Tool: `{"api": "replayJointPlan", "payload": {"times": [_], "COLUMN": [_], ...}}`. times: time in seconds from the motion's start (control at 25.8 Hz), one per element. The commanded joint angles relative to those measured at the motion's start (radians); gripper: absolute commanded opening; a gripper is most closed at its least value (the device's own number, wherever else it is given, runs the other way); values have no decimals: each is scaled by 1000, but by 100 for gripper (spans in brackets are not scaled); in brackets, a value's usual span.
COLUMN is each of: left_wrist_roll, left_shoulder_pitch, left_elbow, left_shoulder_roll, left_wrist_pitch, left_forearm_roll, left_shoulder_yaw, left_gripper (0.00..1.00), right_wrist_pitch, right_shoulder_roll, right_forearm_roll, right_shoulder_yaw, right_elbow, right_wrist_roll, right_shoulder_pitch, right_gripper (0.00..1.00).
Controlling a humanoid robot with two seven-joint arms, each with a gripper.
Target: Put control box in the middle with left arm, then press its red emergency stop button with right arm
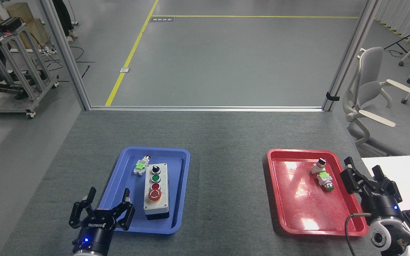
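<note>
Our left gripper (108,195) has its jaws spread and empty over the blue tray's (126,170) near left corner. Just beside it, the control box (156,189) lies flat in that tray, long axis running away from us, emergency stop button (154,195) nearest. Our right gripper (363,171) is spread too, beside the red tray (290,199).

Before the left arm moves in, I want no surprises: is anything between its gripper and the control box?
Nothing visible. The open left gripper hovers at the blue tray's near-left rim, and the control box lies just to its right. The loose switch part sits farther back, off that line.
</note>
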Motion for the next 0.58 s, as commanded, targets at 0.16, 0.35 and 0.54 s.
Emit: {"api": "replayJointPlan", "payload": {"times": [0.16,0.35,0.54], "left_wrist_roll": [-9,-7,-7], "left_shoulder_pitch": [-9,0,20], "left_elbow": [-4,-23,-46], "left_shoulder_roll": [-15,-23,-29], "left_wrist_pitch": [3,29,164], "left_forearm_roll": [-14,-16,-19], "left_shoulder_yaw": [-22,-102,-229], "left_gripper": [98,97,97], "right_wrist_pitch": [0,-5,-2], "right_shoulder_roll": [18,20,20], "right_forearm_roll": [1,0,0], "right_shoulder_yaw": [-1,-1,-1], "right_elbow": [0,0,2], "right_wrist_roll": [1,1,1], "right_shoulder_pitch": [-14,-14,-14], "right_gripper": [99,99,99]}}
